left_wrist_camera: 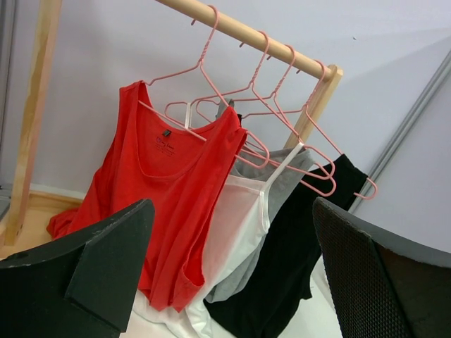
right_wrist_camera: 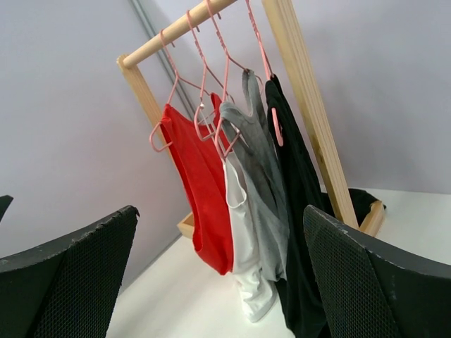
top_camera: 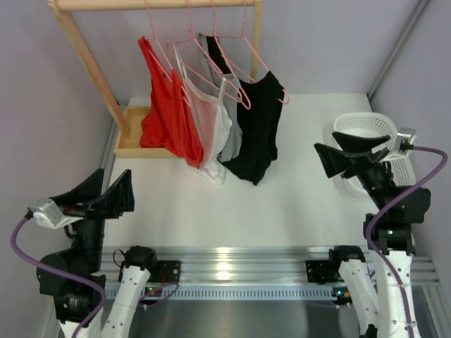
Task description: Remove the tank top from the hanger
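Note:
Several tank tops hang on pink wire hangers (top_camera: 232, 63) from a wooden rack (top_camera: 155, 4) at the back: red (top_camera: 165, 113), white (top_camera: 208, 134), grey (top_camera: 231, 141) and black (top_camera: 257, 127). They also show in the left wrist view, red (left_wrist_camera: 169, 204) and black (left_wrist_camera: 282, 267), and in the right wrist view, red (right_wrist_camera: 204, 197) and black (right_wrist_camera: 296, 211). My left gripper (top_camera: 99, 193) is open and empty at the near left. My right gripper (top_camera: 352, 156) is open and empty at the right, well short of the clothes.
A white mesh basket (top_camera: 366, 130) stands at the right, behind my right gripper. The rack's wooden base tray (top_camera: 134, 144) sits at the back left. Lilac walls close in the back and sides. A metal rail (top_camera: 225, 264) runs along the near edge.

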### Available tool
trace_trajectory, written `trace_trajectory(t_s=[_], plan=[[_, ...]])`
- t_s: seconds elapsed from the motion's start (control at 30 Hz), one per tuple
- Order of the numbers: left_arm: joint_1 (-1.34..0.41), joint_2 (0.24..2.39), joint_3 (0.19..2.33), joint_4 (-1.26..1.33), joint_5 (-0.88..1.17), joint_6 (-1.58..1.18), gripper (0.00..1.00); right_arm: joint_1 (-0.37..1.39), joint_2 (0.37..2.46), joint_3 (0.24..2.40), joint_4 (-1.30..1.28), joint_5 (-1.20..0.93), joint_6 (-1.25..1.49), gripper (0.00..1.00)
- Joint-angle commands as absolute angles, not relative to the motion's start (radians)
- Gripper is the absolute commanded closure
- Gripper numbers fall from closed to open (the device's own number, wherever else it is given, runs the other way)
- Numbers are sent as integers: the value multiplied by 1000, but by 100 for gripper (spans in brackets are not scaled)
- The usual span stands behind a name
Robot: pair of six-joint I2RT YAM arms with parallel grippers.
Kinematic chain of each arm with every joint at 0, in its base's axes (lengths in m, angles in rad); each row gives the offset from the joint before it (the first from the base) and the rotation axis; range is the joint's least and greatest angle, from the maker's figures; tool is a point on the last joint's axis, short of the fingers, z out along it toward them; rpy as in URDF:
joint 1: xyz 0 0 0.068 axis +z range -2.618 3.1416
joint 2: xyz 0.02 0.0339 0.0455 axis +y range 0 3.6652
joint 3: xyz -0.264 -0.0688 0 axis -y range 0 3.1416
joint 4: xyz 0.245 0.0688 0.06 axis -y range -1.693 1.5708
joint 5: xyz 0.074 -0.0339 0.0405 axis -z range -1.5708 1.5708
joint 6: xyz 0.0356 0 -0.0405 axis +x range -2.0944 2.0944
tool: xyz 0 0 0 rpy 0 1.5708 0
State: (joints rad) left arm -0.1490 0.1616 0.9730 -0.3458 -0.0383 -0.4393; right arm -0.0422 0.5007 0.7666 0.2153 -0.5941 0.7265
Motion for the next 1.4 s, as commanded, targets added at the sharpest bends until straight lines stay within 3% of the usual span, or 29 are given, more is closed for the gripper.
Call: trace_trajectory(t_s=[0.0,0.47,0.93,1.37], plan=[[-153,179,979,-339,-57,-454,2,-32,502,764,199,-565,732,1],[-153,256,960,-310,-176,-525,2,-32,485,730,196,-535,683,1],[-153,1001,1477,-313,-152,-554,2,-32,482,729,192,-545,643,1],[-166,1489,1978,-311,-198,-368,2,-32,491,744,167,-578,607,1]])
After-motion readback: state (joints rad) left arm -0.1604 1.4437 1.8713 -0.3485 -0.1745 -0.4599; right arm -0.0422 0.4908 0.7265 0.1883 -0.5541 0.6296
